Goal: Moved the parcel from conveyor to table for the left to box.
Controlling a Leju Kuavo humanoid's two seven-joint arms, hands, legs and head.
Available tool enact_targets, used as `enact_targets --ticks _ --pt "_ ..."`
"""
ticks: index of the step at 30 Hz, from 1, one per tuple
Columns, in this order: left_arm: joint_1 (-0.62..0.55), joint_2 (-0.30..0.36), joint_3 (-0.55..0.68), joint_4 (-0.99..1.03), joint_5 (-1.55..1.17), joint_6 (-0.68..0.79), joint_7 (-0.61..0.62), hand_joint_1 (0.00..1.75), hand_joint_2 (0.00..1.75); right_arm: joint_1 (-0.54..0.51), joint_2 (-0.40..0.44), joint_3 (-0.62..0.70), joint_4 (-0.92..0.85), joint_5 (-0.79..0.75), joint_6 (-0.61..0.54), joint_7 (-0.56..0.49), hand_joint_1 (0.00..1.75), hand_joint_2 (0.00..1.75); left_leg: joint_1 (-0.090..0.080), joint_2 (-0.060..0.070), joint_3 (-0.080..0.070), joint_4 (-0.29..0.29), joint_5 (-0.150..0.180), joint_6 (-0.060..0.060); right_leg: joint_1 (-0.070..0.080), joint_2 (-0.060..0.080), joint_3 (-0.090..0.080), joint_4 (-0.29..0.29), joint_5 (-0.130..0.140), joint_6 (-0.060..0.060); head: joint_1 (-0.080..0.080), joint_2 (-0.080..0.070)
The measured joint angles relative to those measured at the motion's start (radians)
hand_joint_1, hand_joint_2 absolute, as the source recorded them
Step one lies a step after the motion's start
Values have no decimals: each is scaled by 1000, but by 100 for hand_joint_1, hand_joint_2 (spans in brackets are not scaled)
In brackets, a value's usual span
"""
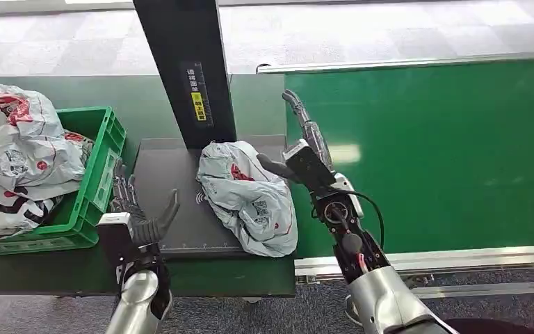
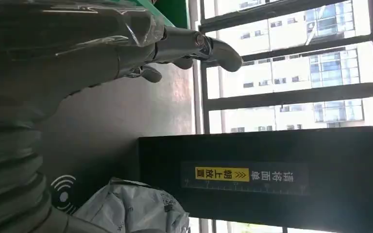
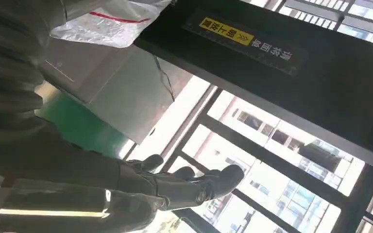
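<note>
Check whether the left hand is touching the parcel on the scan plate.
Apart. In the head view the left hand sits open with bare dark plate showing between its thumb and the parcel.

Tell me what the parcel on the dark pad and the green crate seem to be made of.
Parcel: likely thin plastic film, glossy grey-white; it crumples and catches light. Crate: probably rigid moulded plastic, green; its walls have slotted openings.
</note>
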Motion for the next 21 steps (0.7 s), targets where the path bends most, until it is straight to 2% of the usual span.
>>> enact_targets --ticks 14,16,19,21 --pt "-1 4 -6 6 -1 -16 7 0 175 0 -2 -3 0 -27 15 13 0 175 0 0 0 0 0 0 0 0 0 0 0 0 0 0" --pt "-1 7 -17 8 0 -82 34 0 175 0 2 -25 1 -158 101 64 0 175 0 0 0 0 0 0 0 0 0 0 0 0 0 0" --pt "-5 8 -42 25 14 -228 51 0 175 0 6 -81 31 -464 322 140 0 175 0 0 0 0 0 0 0 0 0 0 0 0 0 0" --pt "-14 8 -63 45 7 -286 50 0 175 -1 7 -102 58 -558 394 154 0 175 0 0 0 0 0 0 0 0 0 0 0 0 0 0"
